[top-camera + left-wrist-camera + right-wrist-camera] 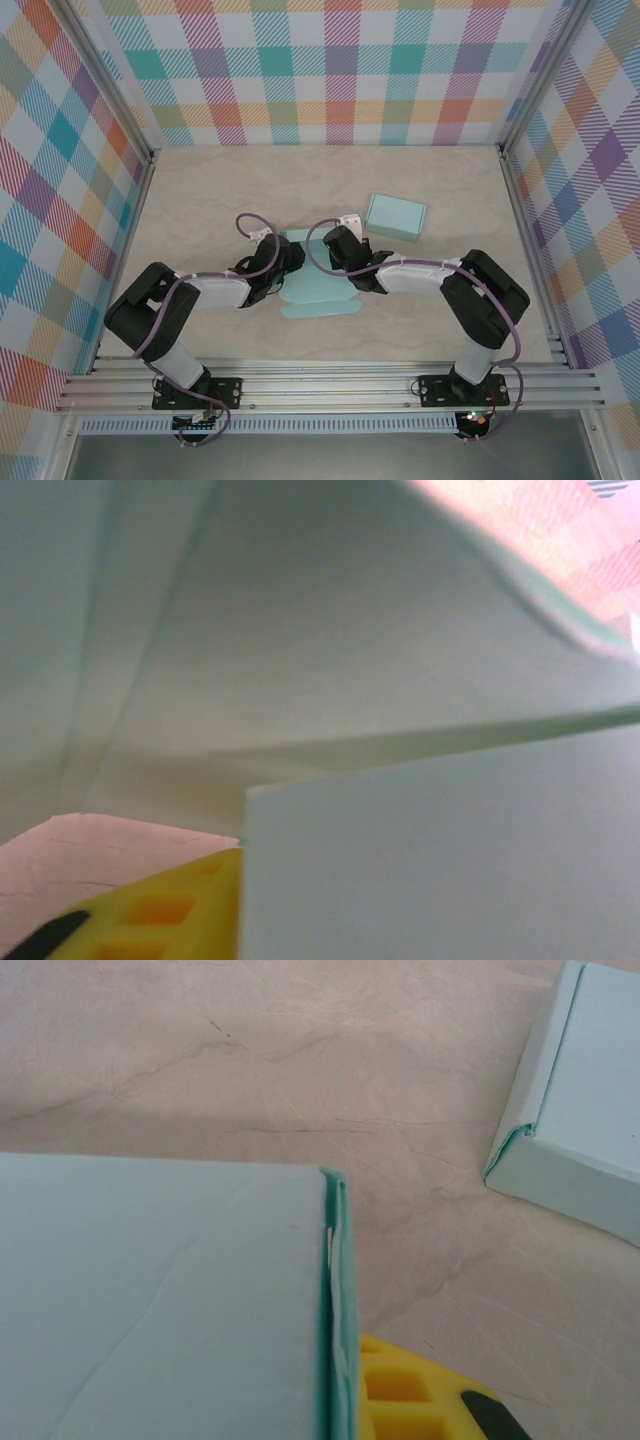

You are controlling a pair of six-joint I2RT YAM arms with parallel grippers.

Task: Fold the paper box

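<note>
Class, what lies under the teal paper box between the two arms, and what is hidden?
The paper box rests on the beige table, its near flap flat against it. The right wrist view shows a yellow finger beside the box's edge. The tabletop beneath is covered.

The partly flat teal paper box (318, 300) lies at the middle of the bench (200, 190). My left jaws are at its left edge and my right jaws over its far right part. A closed teal box (396, 216) sits apart, farther right.

No legible text, labels or numbers.
</note>
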